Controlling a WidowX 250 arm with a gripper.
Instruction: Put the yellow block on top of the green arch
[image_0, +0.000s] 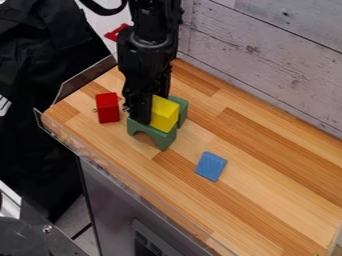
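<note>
Balance is deciding this step: the yellow block (164, 114) is sitting over the green arch (160, 138), beside the end effector (142, 111), which may be pinching it, though I cannot tell; good placing means centring before releasing.

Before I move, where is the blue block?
In the camera view, the blue block sits on the wooden counter, right of the picture's middle, lower and farther right than the green arch, its nearest neighbour.
</note>
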